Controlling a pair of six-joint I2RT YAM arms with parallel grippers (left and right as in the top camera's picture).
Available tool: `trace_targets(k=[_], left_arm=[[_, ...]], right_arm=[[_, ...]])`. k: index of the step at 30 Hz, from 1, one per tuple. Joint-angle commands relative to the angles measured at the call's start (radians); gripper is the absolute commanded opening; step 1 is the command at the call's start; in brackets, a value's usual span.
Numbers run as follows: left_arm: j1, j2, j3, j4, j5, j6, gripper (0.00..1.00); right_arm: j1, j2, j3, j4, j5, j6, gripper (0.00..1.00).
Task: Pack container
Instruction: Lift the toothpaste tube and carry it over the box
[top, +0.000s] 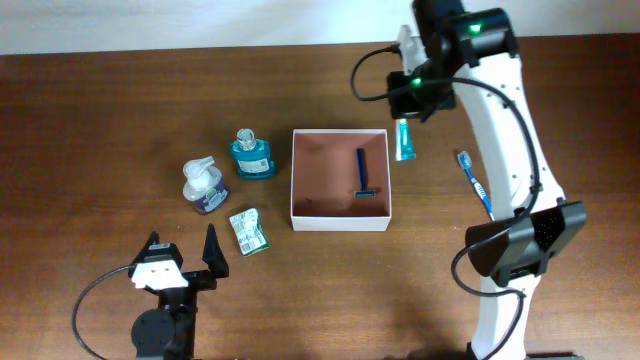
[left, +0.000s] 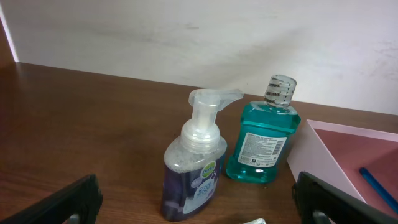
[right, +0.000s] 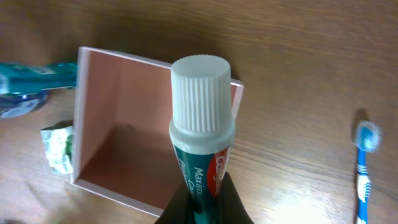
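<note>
The container (top: 340, 218) is a square white-walled box with a pinkish-brown inside, mid-table, with a blue razor (top: 362, 173) lying in it. It also shows in the right wrist view (right: 87, 124) and at the right edge of the left wrist view (left: 323, 146). My right gripper (right: 202, 199) is shut on a teal toothpaste tube (right: 200, 130) with a white cap, held in the air beside the container's right wall (top: 404, 138). My left gripper (top: 180, 255) is open and empty at the front left, facing a foam soap pump bottle (left: 194, 165) and a teal mouthwash bottle (left: 264, 137).
A blue toothbrush (top: 474, 184) lies on the table right of the container. A small green-and-white packet (top: 249, 231) lies left of the container's front corner. The soap bottle (top: 204, 185) and mouthwash bottle (top: 252, 156) stand left of the container.
</note>
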Motion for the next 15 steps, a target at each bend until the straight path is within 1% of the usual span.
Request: trace_targets(k=[1,4,9,10,15], left_arm=[[0.005,-0.008,-0.009,0.002,0.008,0.010,0.99],[0.005,-0.008,-0.009,0.002,0.008,0.010,0.99],[0.005,-0.008,-0.009,0.002,0.008,0.010,1.00],[0.005,-0.008,-0.009,0.002,0.008,0.010,0.99],[0.005,-0.008,-0.009,0.002,0.008,0.010,0.99]], right_arm=[[0.069,-0.008,0.011,0.018,0.034,0.069,0.05],[0.095,-0.008,0.011,0.024,0.095,0.117,0.05],[0.125,-0.006,0.009,0.024,0.109,0.142,0.05],[0.132,-0.006,0.000,0.024,0.128,0.172,0.04],[0.137,-0.006,-0.061,0.025,0.159,0.212,0.05]])
